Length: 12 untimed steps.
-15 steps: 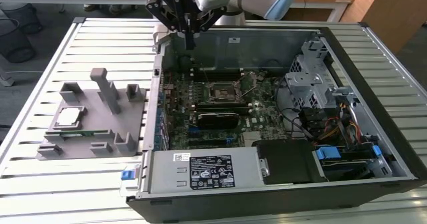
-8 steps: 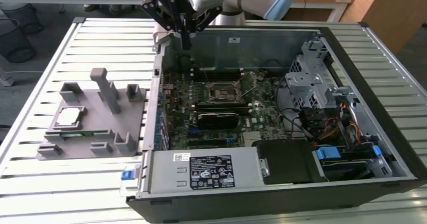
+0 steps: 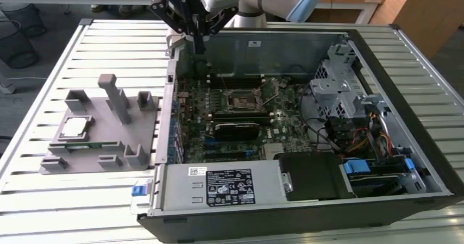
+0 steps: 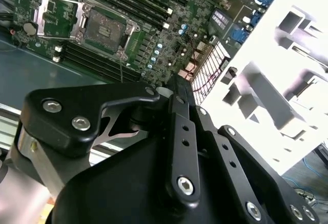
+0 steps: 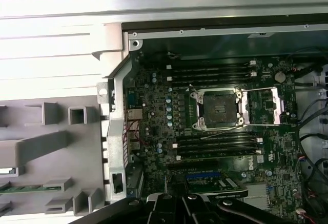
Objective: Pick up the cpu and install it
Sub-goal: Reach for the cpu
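The cpu (image 3: 75, 127), a small square chip with a silver top, lies flat on the grey holder (image 3: 101, 162) at the exterior view's left, outside the computer case. My gripper (image 3: 197, 45) hangs over the case's rear left corner, well away from the cpu, fingers together and holding nothing. Its black linkage and fingers (image 4: 177, 111) fill the near part of the second wrist view. The motherboard's cpu socket (image 3: 239, 100) (image 5: 220, 110) (image 4: 105, 29) stands bare, with its metal load plate (image 5: 266, 106) swung open beside it.
The open black case (image 3: 406, 43) lies on a slatted white table (image 3: 108, 37). A green memory stick (image 3: 83, 145) rests in the holder, whose grey posts (image 3: 116, 97) stand upright. A drive cage (image 3: 337, 81), cables (image 3: 362, 141) and a power supply (image 3: 225, 184) crowd the case.
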Available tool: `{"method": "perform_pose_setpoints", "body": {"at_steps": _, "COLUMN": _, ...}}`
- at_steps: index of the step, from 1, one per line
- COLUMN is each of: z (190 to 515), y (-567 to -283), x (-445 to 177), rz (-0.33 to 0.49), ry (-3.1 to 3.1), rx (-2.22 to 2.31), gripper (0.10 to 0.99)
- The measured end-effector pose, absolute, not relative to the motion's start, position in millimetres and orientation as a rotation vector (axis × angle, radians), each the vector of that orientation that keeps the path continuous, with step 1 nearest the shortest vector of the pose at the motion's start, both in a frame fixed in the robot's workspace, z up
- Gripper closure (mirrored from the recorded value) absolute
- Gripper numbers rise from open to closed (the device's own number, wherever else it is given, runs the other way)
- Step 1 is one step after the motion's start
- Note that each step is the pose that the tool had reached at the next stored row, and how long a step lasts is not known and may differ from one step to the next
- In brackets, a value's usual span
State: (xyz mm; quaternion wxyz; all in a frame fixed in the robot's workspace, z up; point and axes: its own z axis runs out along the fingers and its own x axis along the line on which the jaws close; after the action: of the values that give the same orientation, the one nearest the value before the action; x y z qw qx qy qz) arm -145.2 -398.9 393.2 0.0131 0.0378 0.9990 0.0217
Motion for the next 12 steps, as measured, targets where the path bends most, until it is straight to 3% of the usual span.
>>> {"method": "perform_pose_setpoints", "body": {"at_steps": 12, "z": 393, "y": -399, "x": -159, "rz": 0.068, "ry": 3.112, "rx": 0.118, "gripper": 0.973}}
